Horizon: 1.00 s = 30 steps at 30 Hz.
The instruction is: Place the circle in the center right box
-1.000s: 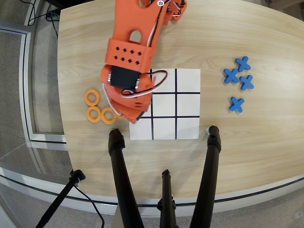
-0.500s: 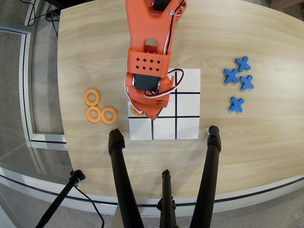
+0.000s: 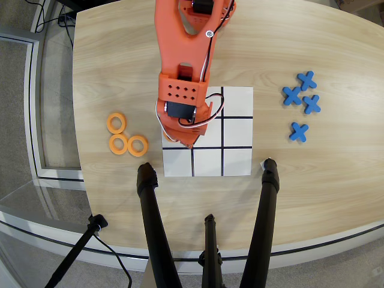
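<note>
The gripper (image 3: 182,141) hangs low at frame centre-left, right over the center left box (image 3: 177,139), the middle cell of the grid sheet's (image 3: 237,162) left-hand column. The arm's own body hides the jaws, which are nearly shut, and whether the circle is in them cannot be told; part of a ring shows in that cell. Three orange rings (image 3: 127,137) lie loose on the wood to the left of the sheet, near its edge. Such a ring looks light, stiff and slick: best pinched across its rim through the hole, and apt to skate on paper. Four blue X pieces (image 3: 301,104) sit at right, three of them close together. Black tripod legs (image 3: 153,222) rise at bottom, clear of the grid.
</note>
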{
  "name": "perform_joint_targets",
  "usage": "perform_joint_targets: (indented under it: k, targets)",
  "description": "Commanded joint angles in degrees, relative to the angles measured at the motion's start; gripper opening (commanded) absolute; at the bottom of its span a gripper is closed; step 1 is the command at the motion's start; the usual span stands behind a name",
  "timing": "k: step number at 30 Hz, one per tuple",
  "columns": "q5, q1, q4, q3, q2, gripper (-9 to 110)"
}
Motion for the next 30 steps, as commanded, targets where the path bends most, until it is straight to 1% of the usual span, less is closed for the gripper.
perform_joint_targets:
  k: [1, 14, 16, 19, 23, 24, 27, 30]
  targets:
    - [0.44, -0.97, 0.0, -0.97, -0.26, 0]
    - [0.53, -1.58, 1.14, -0.26, 0.62, 0]
    - [0.18, -1.41, 1.93, -0.62, 0.97, 4]
    - [0.09, -1.05, 2.55, -1.14, 2.02, 13]
    - [-0.09, -0.53, 5.1, -2.55, 4.57, 14]
    - [-0.09, -0.44, 6.5, -3.43, 5.45, 14]
    - [-0.26, -0.09, 11.51, -6.5, 9.23, 20]
    - [-0.26, 0.0, 16.52, -9.05, 14.85, 20]
